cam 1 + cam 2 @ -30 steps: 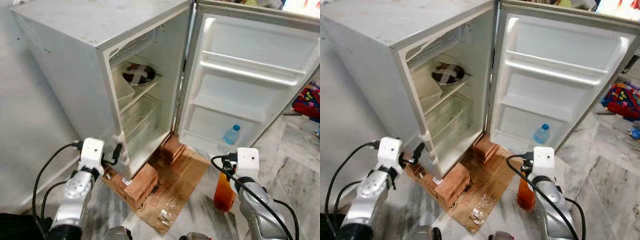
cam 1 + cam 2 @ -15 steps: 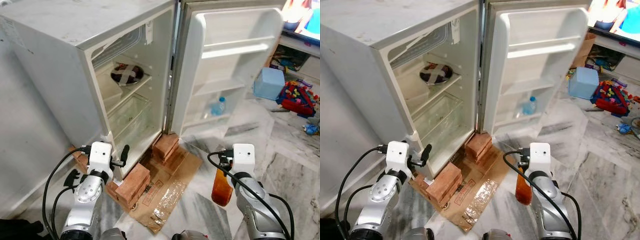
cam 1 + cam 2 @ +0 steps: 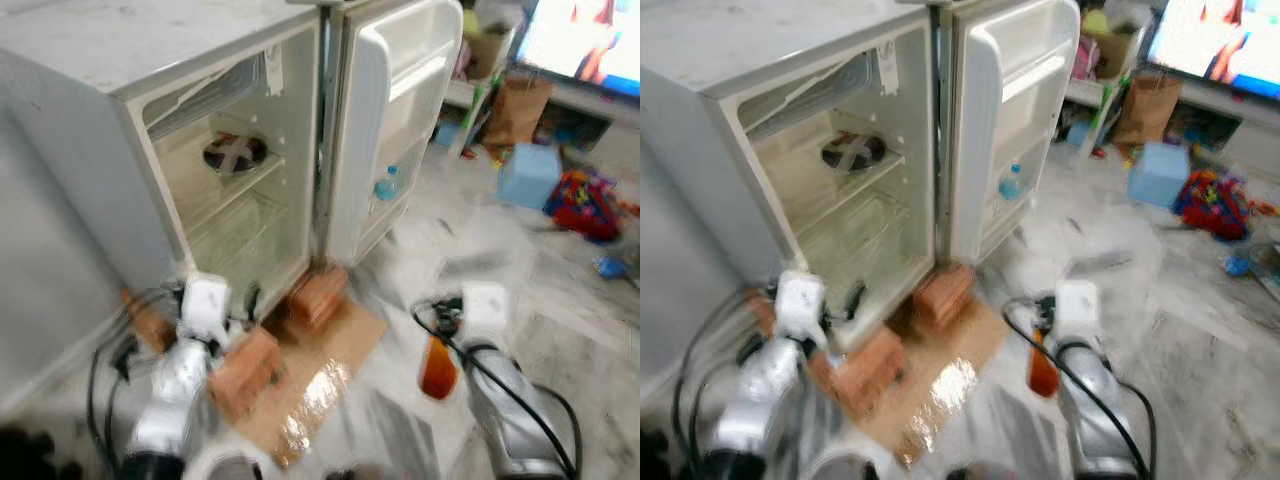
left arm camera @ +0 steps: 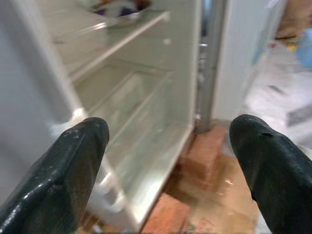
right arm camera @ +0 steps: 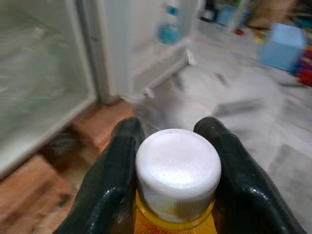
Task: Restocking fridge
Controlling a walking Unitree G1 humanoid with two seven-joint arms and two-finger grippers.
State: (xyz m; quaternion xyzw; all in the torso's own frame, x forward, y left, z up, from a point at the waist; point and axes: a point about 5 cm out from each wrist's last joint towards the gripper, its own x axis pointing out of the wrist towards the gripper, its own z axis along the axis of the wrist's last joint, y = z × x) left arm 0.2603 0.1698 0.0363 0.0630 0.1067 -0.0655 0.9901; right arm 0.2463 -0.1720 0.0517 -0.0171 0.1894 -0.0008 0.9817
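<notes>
Right hand (image 5: pixel 176 146) pinches an orange bottle (image 3: pixel 438 368) by the neck, one black finger on each side just under its white cap (image 5: pixel 178 168); the bottle hangs upright low over the marble floor (image 3: pixel 560 290), in front of the open fridge (image 3: pixel 200 150) and near the edge of the flattened cardboard (image 3: pixel 310 385). The left hand (image 4: pixel 168 161) is spread wide with nothing between its fingers (image 4: pixel 63 170), pointing into the lower part of the fridge cabinet. Inside the cabinet, a dark dish (image 3: pixel 233 153) (its detail is blurred) sits on the upper shelf, and the clear shelves below it look bare. The fridge door (image 3: pixel 390 120) stands swung out, and a small blue-capped water bottle (image 3: pixel 386 183) rests in its lower door rack. Red bricks (image 3: pixel 315 292) prop the fridge from beneath, lying on the cardboard. Farther off on the floor are a blue box (image 3: pixel 528 172), a brown paper bag (image 3: pixel 516 108) and a heap of bright toys (image 3: pixel 590 190).
</notes>
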